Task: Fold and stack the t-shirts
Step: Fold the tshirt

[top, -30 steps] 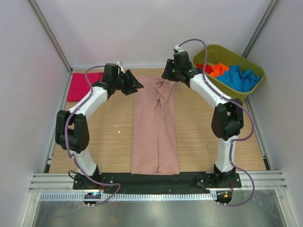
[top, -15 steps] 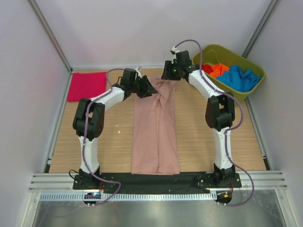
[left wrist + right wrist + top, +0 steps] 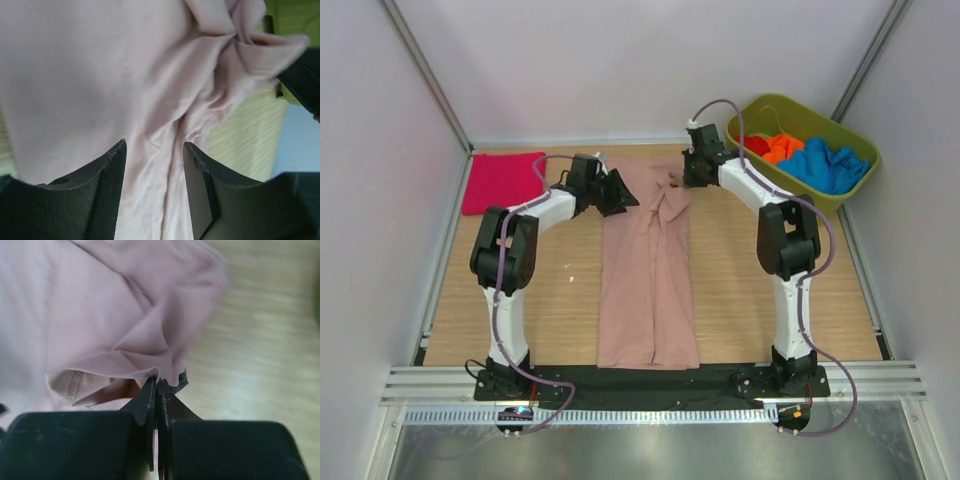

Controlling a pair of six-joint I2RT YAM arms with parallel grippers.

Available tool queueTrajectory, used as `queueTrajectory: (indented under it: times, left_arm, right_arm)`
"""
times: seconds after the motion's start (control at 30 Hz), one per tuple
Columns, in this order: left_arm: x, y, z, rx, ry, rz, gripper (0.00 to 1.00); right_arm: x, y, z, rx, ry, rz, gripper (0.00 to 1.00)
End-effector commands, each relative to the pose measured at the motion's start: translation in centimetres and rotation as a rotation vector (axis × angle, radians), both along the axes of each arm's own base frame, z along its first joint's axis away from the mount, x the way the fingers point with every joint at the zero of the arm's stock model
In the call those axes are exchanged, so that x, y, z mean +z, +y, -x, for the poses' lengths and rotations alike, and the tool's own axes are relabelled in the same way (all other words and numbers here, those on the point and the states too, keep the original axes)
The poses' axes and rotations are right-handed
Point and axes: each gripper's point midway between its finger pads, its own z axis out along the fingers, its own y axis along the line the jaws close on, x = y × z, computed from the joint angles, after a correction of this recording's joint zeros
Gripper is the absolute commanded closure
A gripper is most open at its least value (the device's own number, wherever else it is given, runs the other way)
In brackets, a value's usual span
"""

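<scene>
Now: dusty-pink cloth t-shirt (image 3: 648, 270) pinched
At 1 o'clock the right gripper (image 3: 159, 382) nips its corner; at 11 o'clock the left gripper (image 3: 154, 150) hangs half open.

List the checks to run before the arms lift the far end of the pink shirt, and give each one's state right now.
1. The right jaws are shut on the pink shirt at its far right corner: ok.
2. The left jaws grip the far left corner: not ok; they stand open over the cloth.
3. The far end is smooth: not ok; it is bunched into wrinkles.
4. The near end lies flat on the table: ok.
5. The magenta shirt lies folded, apart from the pink one: ok.
</scene>
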Motion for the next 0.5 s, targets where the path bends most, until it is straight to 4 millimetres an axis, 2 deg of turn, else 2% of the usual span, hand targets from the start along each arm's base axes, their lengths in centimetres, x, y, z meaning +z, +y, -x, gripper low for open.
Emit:
queueTrajectory:
  times: [0.0,0.03,0.07,0.1,0.13,0.2,0.27,0.4,0.47]
  left_arm:
    - [0.9,1.4,-0.7,0.030,-0.039,-0.028,0.49]
    - [1.2,1.5,-0.8,0.035,-0.047,-0.030,0.49]
    - [1.1,1.6,-0.7,0.036,-0.038,-0.036,0.49]
    - [1.1,1.7,-0.7,0.038,-0.038,-0.042,0.49]
    - [1.0,1.8,-0.8,0.039,-0.032,-0.050,0.48]
    - [0.5,1.9,-0.7,0.045,-0.019,-0.068,0.48]
    - [-0.3,2.2,-0.7,0.046,0.003,-0.092,0.48]
    - [-1.2,2.5,-0.6,0.050,0.026,-0.119,0.48]
    - [-0.9,2.5,-0.5,0.046,0.025,-0.121,0.48]
  right_arm:
    - [6.5,-5.8,0.1,-0.195,-0.164,0.080,0.98]
    - [4.9,-6.9,1.3,-0.228,-0.130,0.094,0.98]
    - [4.8,-8.0,1.5,-0.270,-0.142,0.105,0.95]
    - [5.8,-9.6,1.9,-0.323,-0.168,0.117,0.91]
    - [4.2,-10.6,2.9,-0.348,-0.139,0.138,0.90]
    - [4.2,-12.2,3.3,-0.411,-0.149,0.129,0.84]
    - [4.2,-12.6,4.0,-0.424,-0.146,0.109,0.80]
    - [4.9,-13.6,5.1,-0.490,-0.128,0.119,0.63]
    - [5.8,-13.0,5.6,-0.479,-0.118,0.080,0.59]
